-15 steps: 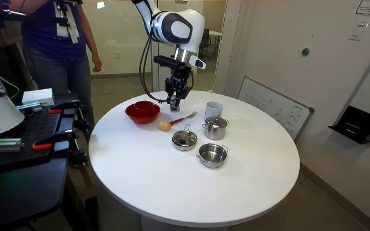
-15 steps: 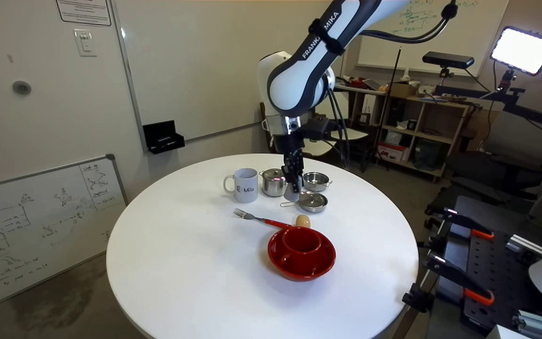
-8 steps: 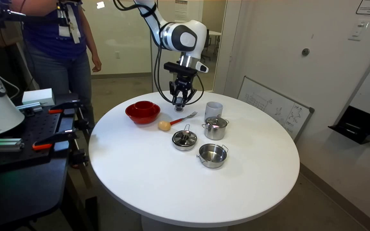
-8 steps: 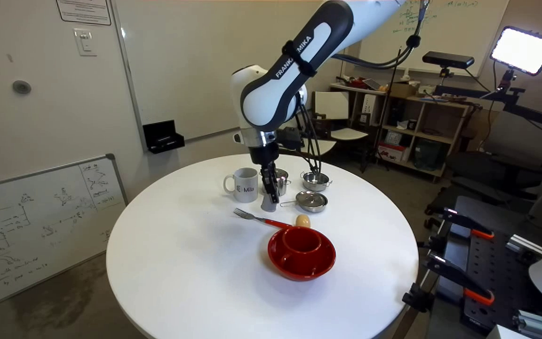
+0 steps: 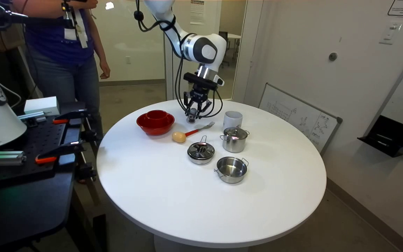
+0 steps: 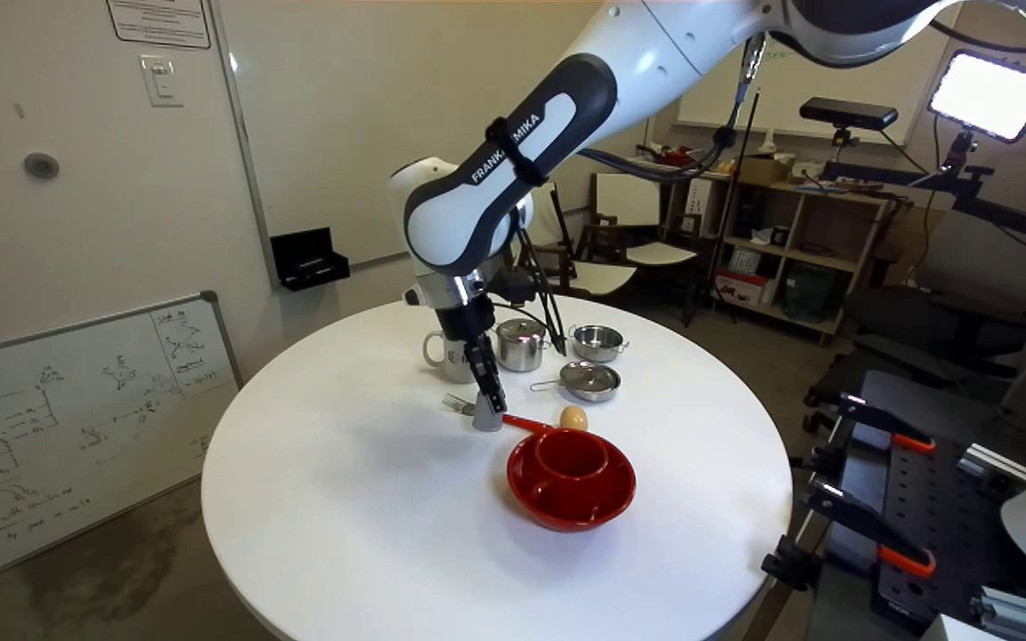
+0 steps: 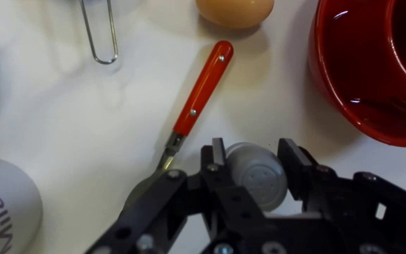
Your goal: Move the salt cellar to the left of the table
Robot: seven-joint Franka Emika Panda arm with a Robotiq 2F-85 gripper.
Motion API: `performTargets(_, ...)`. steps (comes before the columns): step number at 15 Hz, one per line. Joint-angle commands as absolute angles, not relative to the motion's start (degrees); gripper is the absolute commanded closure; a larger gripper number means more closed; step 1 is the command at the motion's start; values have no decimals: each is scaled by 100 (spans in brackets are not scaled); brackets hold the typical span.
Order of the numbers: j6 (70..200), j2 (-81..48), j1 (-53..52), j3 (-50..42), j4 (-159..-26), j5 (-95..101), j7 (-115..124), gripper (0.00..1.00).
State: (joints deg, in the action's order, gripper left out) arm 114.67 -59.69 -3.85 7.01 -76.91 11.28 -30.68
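The salt cellar [image 7: 261, 181] is a small grey cylinder with a holed top, seen from above between the fingers in the wrist view. My gripper [image 7: 250, 150] is shut on it, with a finger on each side. In both exterior views the gripper [image 5: 192, 112] [image 6: 495, 399] points down and a little tilted, with the cellar [image 5: 191, 119] [image 6: 485, 417] at its fingertips. The cellar covers part of the fork in an exterior view. I cannot tell how far its base is above the table. The round white table [image 5: 166, 196] [image 6: 370, 534] lies below.
A red-handled fork [image 7: 203, 88] and an egg [image 7: 236, 10] lie close by. A red bowl [image 6: 522, 499] holding a red cup stands near them. A white mug [image 5: 233, 119], a lidded pot [image 5: 234, 141], a lidded pan [image 5: 200, 154] and an open pot [image 5: 232, 170] stand further along.
My gripper has carried the salt cellar from near the steel pots and mug to beside the fork, leftward and nearer the camera in an exterior view. The other tableware has not moved.
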Motion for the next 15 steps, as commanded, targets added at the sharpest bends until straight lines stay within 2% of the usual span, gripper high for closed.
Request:
performTargets(1, 11144, -6611, -520, 718, -6739, 1193, -3163, 84)
performTargets(4, 11103, -6955, -616, 686, -6304, 1194, -3120, 84)
performTargets(5, 11050, -7017, -627, 685, -6204, 1185, -3129, 76)
performTargets(7, 10916, -7108, -654, 667, -5992, 1178, -3119, 84)
performTargets(8, 10866, -7162, -667, 660, -5893, 1174, -3106, 70)
performTargets(9, 10811, -7199, -667, 653, -5808, 1169, -3106, 34)
performTargets(11, 10736, -7298, -676, 637, -5640, 1171, -3109, 26)
performTargets(15, 10640, -7487, -658, 621, -5369, 1143, -3134, 0)
